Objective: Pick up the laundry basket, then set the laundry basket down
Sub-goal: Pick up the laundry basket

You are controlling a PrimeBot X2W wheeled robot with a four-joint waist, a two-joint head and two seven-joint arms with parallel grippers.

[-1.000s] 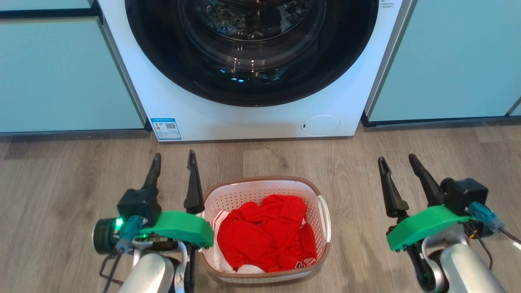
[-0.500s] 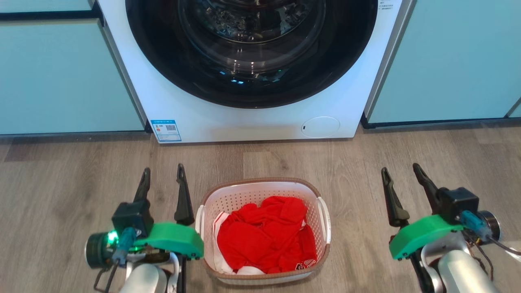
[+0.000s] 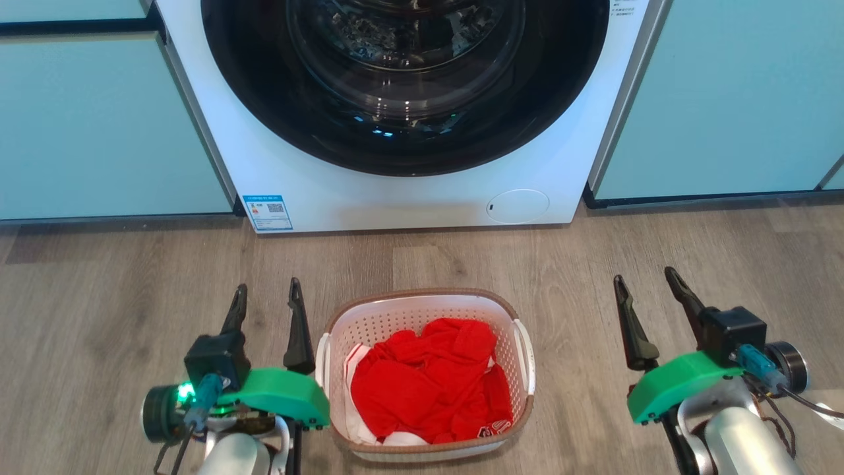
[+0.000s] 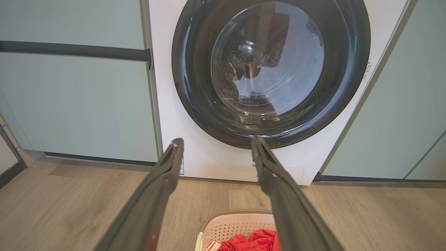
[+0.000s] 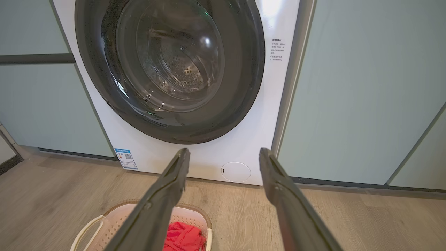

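Over the last second the left gripper [image 3: 267,287] has drawn back toward the robot and a little to its left. Its green wrist cover [image 3: 280,396], which overlapped the basket's left edge, now lies just beside it. The right gripper [image 3: 643,276] has drawn back slightly too. The basket has not moved.

Both grippers have their two long dark fingers spread apart, with only bare floor between them. Their fingers point toward the washing machine. The left gripper's inner finger [image 3: 298,330] stands just beside the basket's white left handle [image 3: 322,359]; whether they touch cannot be told. The right gripper is well apart from the basket's right side.

The small rounded-rectangular white perforated plastic laundry basket [image 3: 395,316], with its brown rim band, sits upright on the grey-brown wood-plank floor [image 3: 99,297] between the two arms. Crumpled red clothing [image 3: 428,382] lies inside it.

Beyond the basket stands a white front-loading washing machine [image 3: 409,201] with a round dark glass door [image 3: 402,79] and a small blue label [image 3: 267,211] at its lower left corner. Pale green cabinet fronts [image 3: 99,119] flank it.
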